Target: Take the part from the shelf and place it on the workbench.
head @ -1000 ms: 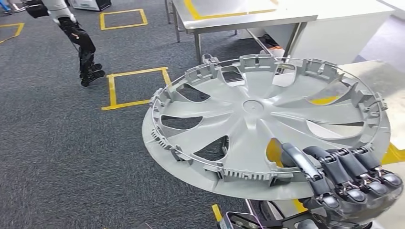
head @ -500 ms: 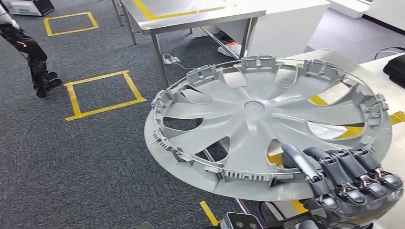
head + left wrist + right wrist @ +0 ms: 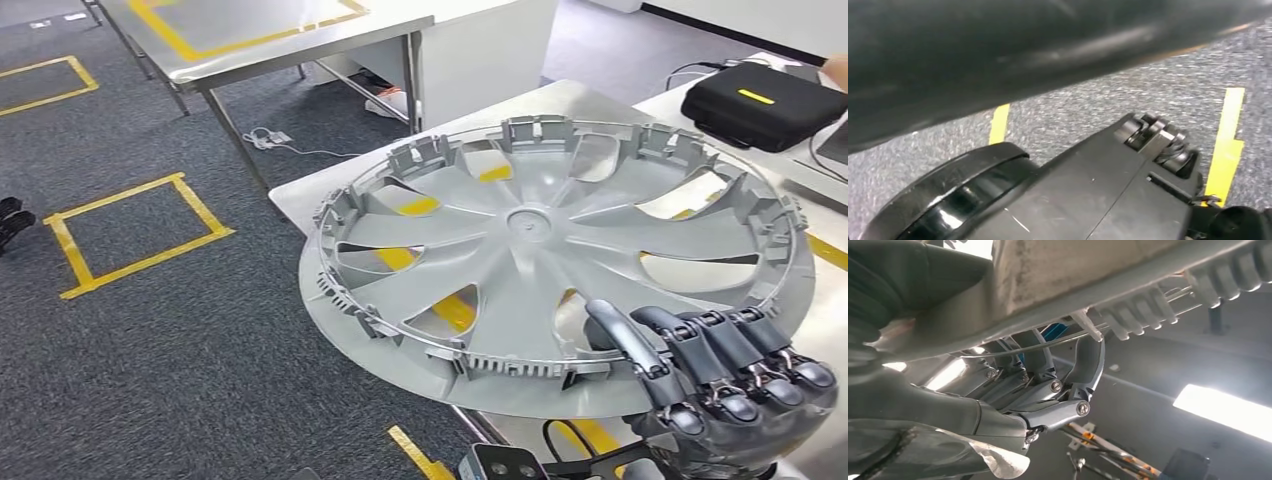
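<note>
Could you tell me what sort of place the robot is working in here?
Probably an industrial test floor or workshop: steel workbenches, yellow tape squares on grey carpet, and the right hand gripping a grey wheel cover.

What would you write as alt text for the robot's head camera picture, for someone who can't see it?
The robot's right hand holds a big grey hubcap by its near rim, inner side up, over the corner of a metal workbench marked with yellow tape. A black case sits on a table behind, and grey carpet with yellow tape squares lies to the left.
</note>
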Robot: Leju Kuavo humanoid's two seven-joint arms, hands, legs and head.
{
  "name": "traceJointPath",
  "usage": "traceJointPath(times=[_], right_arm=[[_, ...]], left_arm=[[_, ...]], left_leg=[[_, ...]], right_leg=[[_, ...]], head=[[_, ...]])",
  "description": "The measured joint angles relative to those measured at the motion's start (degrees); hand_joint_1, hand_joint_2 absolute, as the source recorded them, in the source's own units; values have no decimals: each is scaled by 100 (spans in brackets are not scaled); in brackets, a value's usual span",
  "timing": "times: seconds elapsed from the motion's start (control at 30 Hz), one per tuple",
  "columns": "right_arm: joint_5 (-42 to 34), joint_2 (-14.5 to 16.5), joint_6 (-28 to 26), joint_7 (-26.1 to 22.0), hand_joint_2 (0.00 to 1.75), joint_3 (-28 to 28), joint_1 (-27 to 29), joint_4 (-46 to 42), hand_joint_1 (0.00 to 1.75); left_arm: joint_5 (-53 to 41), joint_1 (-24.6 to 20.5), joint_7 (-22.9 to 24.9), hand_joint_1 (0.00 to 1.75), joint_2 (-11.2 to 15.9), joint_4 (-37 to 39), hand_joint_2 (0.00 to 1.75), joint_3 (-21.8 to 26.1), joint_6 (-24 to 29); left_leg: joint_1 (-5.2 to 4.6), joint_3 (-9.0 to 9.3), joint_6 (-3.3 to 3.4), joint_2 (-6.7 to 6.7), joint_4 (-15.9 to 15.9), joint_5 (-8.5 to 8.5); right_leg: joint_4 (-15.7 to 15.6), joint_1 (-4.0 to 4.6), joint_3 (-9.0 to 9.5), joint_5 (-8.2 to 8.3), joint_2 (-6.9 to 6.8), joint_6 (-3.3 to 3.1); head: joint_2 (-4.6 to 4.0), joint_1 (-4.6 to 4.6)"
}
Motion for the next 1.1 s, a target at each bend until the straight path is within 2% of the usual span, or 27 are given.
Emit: traceJointPath(times=[0.03,0.07,0.1,0.13,0.17,0.23,0.27,0.3,0.37,0.4,0.43,0.47,0.5,0.53,0.57,0.6,0.63,0.67,0.73,0.77,0.8,0.87,0.93,0.97,1.0,1.03,1.1], right_arm=[[0,0,0,-1,175,-1,0,0,175],[0,0,0,-1,175,-1,-1,0,175],[1,0,0,-2,175,-1,-1,1,175],[1,0,0,-3,175,-1,-1,1,175],[2,0,0,-4,175,-1,-1,2,175],[2,-1,0,-7,175,-1,1,0,175],[1,-1,0,-8,175,-1,0,-3,175],[-2,-1,0,-11,175,-2,-1,-5,175],[-7,-2,0,-13,175,-3,-3,-7,175],[-7,-2,0,-14,175,-3,-2,-5,175],[-7,-2,0,-12,175,-3,-2,-1,175],[-6,-2,0,-11,175,-5,-1,3,175],[-5,-2,0,-10,175,-7,-1,7,175],[-5,-2,0,-9,175,-9,-1,9,175],[-5,-2,0,-9,175,-11,-1,9,175],[-5,-2,0,-8,175,-11,-2,9,175],[-6,-1,0,-8,175,-11,-2,11,175],[-7,-1,0,-8,175,-11,-1,13,175],[-7,1,0,-6,175,-13,0,15,175],[-6,2,0,-4,175,-13,0,14,175],[-4,3,0,-4,175,-14,0,14,175],[-2,4,0,-2,175,-14,0,16,175],[-1,4,0,-2,175,-14,0,21,175],[-1,4,0,-2,175,-15,0,23,175],[-1,4,0,-3,175,-15,0,24,175],[-1,4,0,-5,175,-16,0,24,175],[0,4,1,-10,175,-16,0,24,175]], left_arm=[[-4,-3,-3,0,2,0,0,11,-1],[-7,-4,-6,0,10,0,0,28,-1],[-8,-4,-10,0,16,0,0,48,-2],[-9,-3,-15,0,21,0,0,66,-4],[-9,-2,-20,0,26,0,0,78,-8],[-10,-11,-32,0,20,-1,0,86,-14],[-14,-20,-38,0,12,-1,0,88,-17],[-18,-29,-44,0,4,-2,0,90,-20],[-26,-23,-50,0,-6,-2,0,93,-24],[-27,-11,-51,0,-5,-2,0,94,-25],[-27,0,-51,0,-3,-2,0,95,-25],[-31,6,-51,0,-3,-2,0,96,-25],[-35,3,-52,0,-5,-2,0,97,-25],[-39,-2,-53,0,-9,-2,0,98,-25],[-42,-6,-55,0,-10,-3,0,99,-25],[-42,-9,-56,0,-9,-3,0,105,-24],[-42,-9,-58,0,-7,-4,0,112,-23],[-43,-9,-61,0,-4,-4,0,120,-23],[-49,-14,-64,0,-6,-7,0,130,-22],[-53,-22,-66,0,-9,-9,0,132,-22],[-56,-31,-66,0,-12,-11,0,136,-22],[-60,-33,-66,0,-14,-13,0,155,-23],[-60,-8,-66,0,-13,-13,0,181,-24],[-60,1,-66,0,-11,-13,0,192,-25],[-60,4,-66,0,-10,-13,0,200,-25],[-61,1,-66,0,-9,-13,0,207,-25],[-65,-4,-66,0,-1,-13,0,222,-25]], left_leg=[[-5,136,34,-78,-361,240],[-6,294,72,-242,-760,444],[-2,433,99,-392,-1110,579],[-3,520,113,-513,-1331,639],[-7,554,123,-569,-1422,633],[-10,579,144,-445,-1493,650],[-4,598,167,-368,-1542,672],[3,616,191,-284,-1589,695],[-1,636,224,-107,-1630,708],[-6,636,231,-10,-1626,701],[-9,636,231,86,-1623,693],[-10,638,225,177,-1620,684],[-8,643,212,259,-1615,673],[-5,652,193,332,-1605,657],[-8,663,166,393,-1590,637],[-23,671,136,448,-1564,609],[-40,677,109,497,-1544,587],[-58,684,84,543,-1529,573],[-61,699,36,643,-1519,551],[-46,701,4,611,-1484,508],[-30,663,-25,508,-1360,407],[-5,408,-61,200,-731,47],[-3,48,-59,64,36,-254],[-6,-45,-44,47,198,-254],[-11,-40,-17,30,137,-141],[-19,69,26,-14,-147,67],[-34,405,141,-266,-949,474]], right_leg=[[0,1,9,0,80,1],[5,2,11,0,152,6],[13,0,2,0,228,19],[19,-9,-20,5,293,42],[19,-24,-46,15,359,76],[8,-53,-99,35,451,150],[52,-47,-140,0,361,179],[190,-36,-220,-95,203,202],[799,-20,-514,-433,-187,237],[1168,-26,-691,-594,-281,257],[1437,-33,-821,-676,-332,276],[1513,-39,-856,-652,-364,294],[1362,-46,-772,-525,-398,308],[1014,-50,-582,-336,-465,317],[608,-41,-363,-195,-604,320],[272,-33,-174,-96,-716,295],[70,-21,-56,-61,-794,258],[5,-6,-18,-76,-821,213],[12,-3,-23,-59,-681,118],[9,-7,-27,-47,-619,84],[1,-16,-26,-34,-555,48],[-6,-23,-23,-16,-421,-6],[-4,-7,-23,-10,-260,-35],[-3,6,-21,-9,-175,-40],[-3,18,-16,-7,-92,-43],[-3,29,-10,-4,-8,-43],[4,41,-7,3,142,-33]], head=[[0,0],[0,2],[0,3],[0,5],[0,4],[0,4],[0,9],[0,26],[0,54],[0,64],[0,63],[0,63],[0,64],[0,64],[0,66],[0,61],[0,57],[0,53],[0,48],[0,44],[0,38],[0,20],[0,13],[0,14],[0,14],[0,15],[0,17]])
